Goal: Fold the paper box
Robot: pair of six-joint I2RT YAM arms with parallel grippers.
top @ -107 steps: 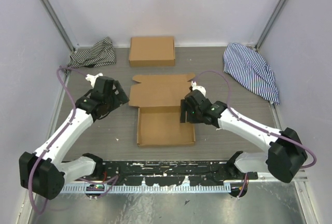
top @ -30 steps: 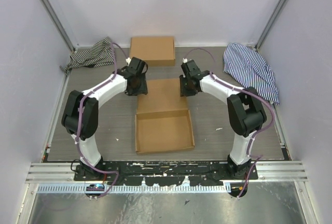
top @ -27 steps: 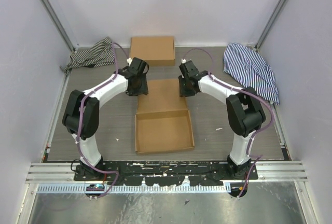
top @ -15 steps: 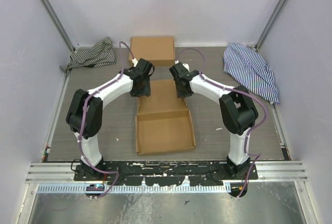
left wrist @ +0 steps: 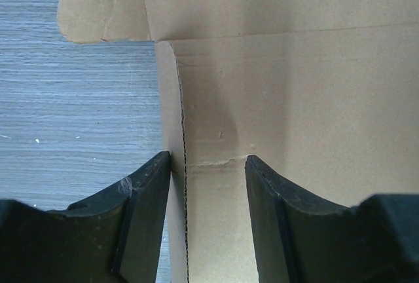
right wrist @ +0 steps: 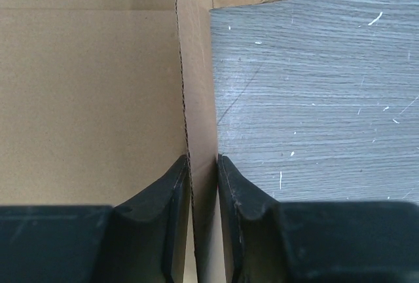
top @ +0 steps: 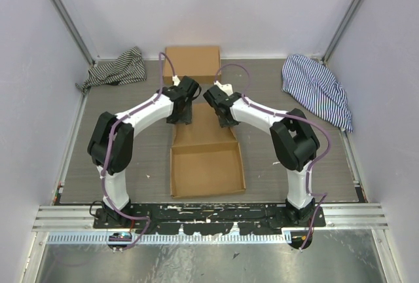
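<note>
**Top external.** The paper box (top: 207, 165) lies at the middle of the grey table (top: 131, 145). Its tray half, walls raised, is toward the arm bases. Its lid panel extends away from the bases, between the two grippers. The left gripper (top: 180, 118) is set at the lid's left edge and the right gripper (top: 228, 120) at its right edge, both pointing downward. A ready-formed cardboard box (top: 192, 61) is seen beyond them at the back wall, apart from the sheet. A black-and-white striped cloth (top: 119, 68) is bunched in the far left corner. A blue-striped cloth (top: 317, 90) lies at the far right.

**Left wrist.** The left gripper (left wrist: 208, 165) is seen with its jaws well apart, straddling the lid's left edge of the paper box (left wrist: 294, 86). A narrow side flap with a perforated fold line runs up between the fingers (left wrist: 147, 224). The outer finger is pressed against the flap's outer edge. Contact by the inner finger cannot be judged from this angle, so no firm hold is recorded. Bare table (left wrist: 72, 113) is visible to the left.

**Right wrist.** The right gripper (right wrist: 203, 162) is seen nearly closed. The lid's narrow right side flap of the paper box (right wrist: 85, 86) is pinched between its fingers (right wrist: 242, 217), with both pads apparently against the cardboard. Scratched table (right wrist: 314, 86) is visible to the right.
</note>
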